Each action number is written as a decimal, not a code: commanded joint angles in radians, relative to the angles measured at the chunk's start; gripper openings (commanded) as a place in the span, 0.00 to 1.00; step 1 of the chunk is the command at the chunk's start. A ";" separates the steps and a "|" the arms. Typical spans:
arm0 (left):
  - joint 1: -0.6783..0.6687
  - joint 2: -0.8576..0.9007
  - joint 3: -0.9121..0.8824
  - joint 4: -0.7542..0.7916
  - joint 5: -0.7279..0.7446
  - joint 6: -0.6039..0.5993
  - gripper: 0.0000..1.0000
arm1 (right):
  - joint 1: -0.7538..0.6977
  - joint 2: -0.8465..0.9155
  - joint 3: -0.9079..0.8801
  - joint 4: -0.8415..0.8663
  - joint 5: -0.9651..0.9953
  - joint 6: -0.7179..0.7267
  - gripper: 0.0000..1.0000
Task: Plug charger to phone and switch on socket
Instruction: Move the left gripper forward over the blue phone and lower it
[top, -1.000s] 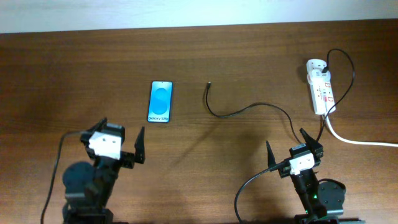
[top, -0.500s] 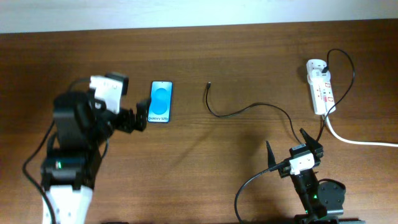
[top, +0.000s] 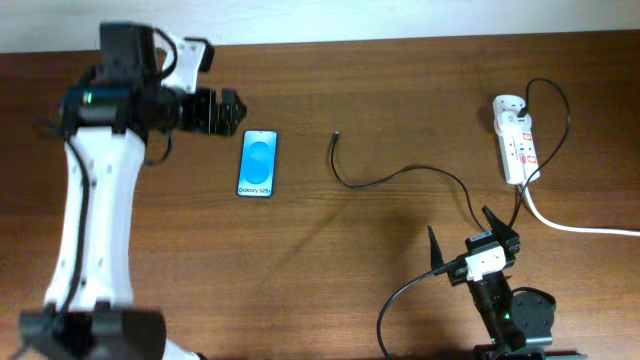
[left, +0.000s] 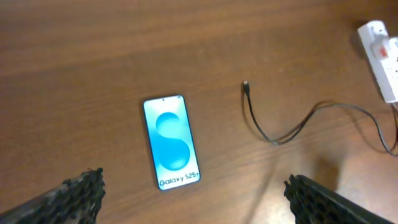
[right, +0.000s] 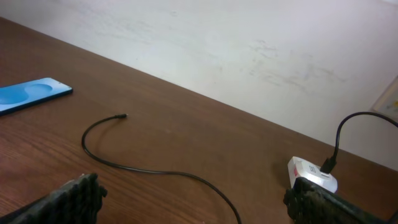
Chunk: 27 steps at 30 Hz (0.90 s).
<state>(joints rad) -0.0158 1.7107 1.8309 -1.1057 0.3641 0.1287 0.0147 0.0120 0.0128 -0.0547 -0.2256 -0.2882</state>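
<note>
The phone lies flat and screen-up on the left half of the table, nearer the far edge than the near one. Its text end points toward the near edge. Its bottom port probably sits at that end, so the plug would have to come in from the near side.

The charger has its plug tip lying free to the right of the phone, near it but apart. From there the thin cable loops rightward toward the socket in the far right corner and appears to be plugged in at its far end. The socket's thick white cord trails off the right edge. I cannot tell the position of its red switches.

The left gripper hangs just beyond the phone's far left corner with its 2 fingers apart and nothing between them. Its wrist view frames the phone squarely, so I judge it is lining up to steady or take the phone.

The right gripper sits by the near edge on the right, fingers likewise spread and empty. The cable passes just beyond it, which suits it for fetching the plug and pressing the switch.
</note>
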 joint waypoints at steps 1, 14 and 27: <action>-0.004 0.135 0.184 -0.095 0.018 -0.008 0.99 | -0.002 -0.009 -0.007 -0.002 -0.005 0.012 0.98; -0.006 0.227 0.240 -0.050 0.002 -0.010 0.99 | -0.002 -0.009 -0.007 -0.002 -0.005 0.012 0.98; -0.107 0.439 0.239 -0.093 -0.309 -0.197 0.99 | -0.002 -0.009 -0.007 -0.001 -0.005 0.012 0.99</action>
<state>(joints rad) -0.0948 2.0995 2.0594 -1.1969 0.1249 -0.0444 0.0147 0.0120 0.0128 -0.0547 -0.2256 -0.2878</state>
